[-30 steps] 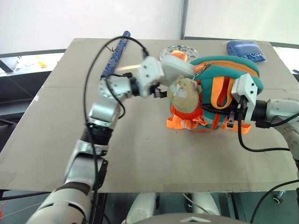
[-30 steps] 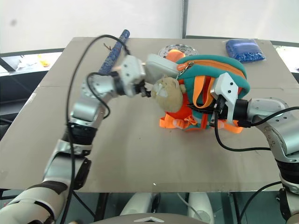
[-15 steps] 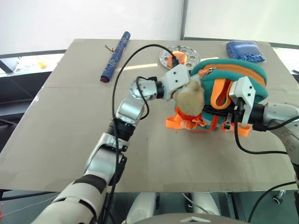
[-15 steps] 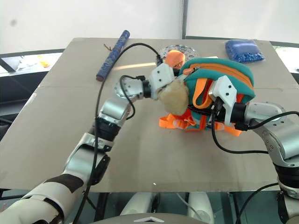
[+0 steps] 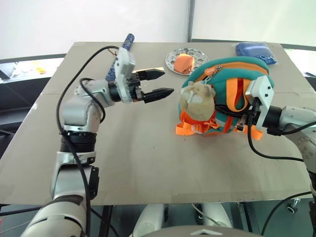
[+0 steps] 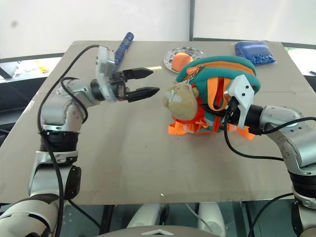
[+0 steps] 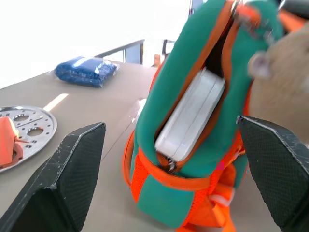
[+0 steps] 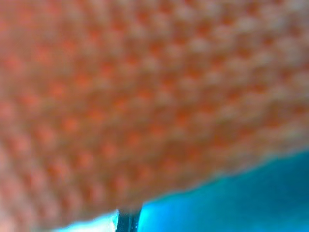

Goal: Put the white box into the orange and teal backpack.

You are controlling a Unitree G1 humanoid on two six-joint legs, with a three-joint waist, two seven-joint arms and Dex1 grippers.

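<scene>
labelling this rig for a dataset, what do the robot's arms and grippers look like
Both arms are silver-grey metal segments with black joint bands and loose black cables looping alongside. Each wrist carries a white angular housing. The left gripper ends in two black, tapered jaws with a fine dimpled texture on the pads. The right gripper has the same white housing, its black parts tucked against the backpack.
</scene>
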